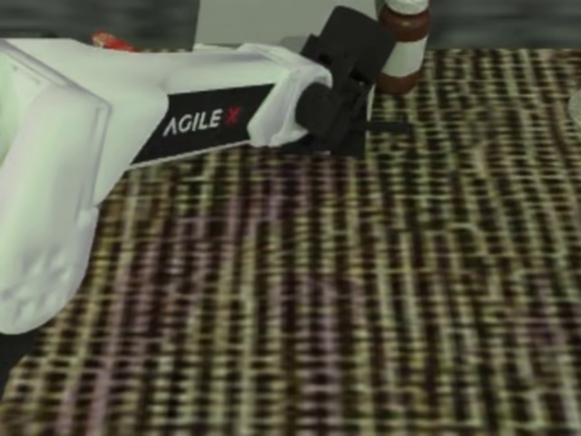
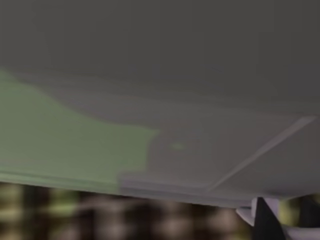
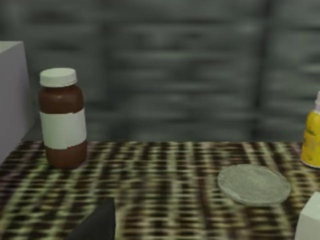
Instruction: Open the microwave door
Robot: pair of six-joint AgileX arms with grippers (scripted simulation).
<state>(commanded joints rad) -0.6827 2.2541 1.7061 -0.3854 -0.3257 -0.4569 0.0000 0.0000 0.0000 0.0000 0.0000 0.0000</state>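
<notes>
Left arm at the microwave front, door step in hand.

Left gripper (image 1: 349, 113) sat against the microwave (image 1: 245, 23), just beside the jar (image 1: 402, 45); jaws' state could not be told. Microwave door (image 2: 200, 150) filled the wrist view; best pulled along its hinge arc.

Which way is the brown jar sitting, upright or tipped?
Upright: the jar stands on its base on the table, white cap on top.

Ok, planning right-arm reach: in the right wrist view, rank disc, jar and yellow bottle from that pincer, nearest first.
1. Grey disc, foremost, between the other two.
2. Brown jar by the microwave, yellow bottle across the disc from it: the jar is nearer.
</notes>
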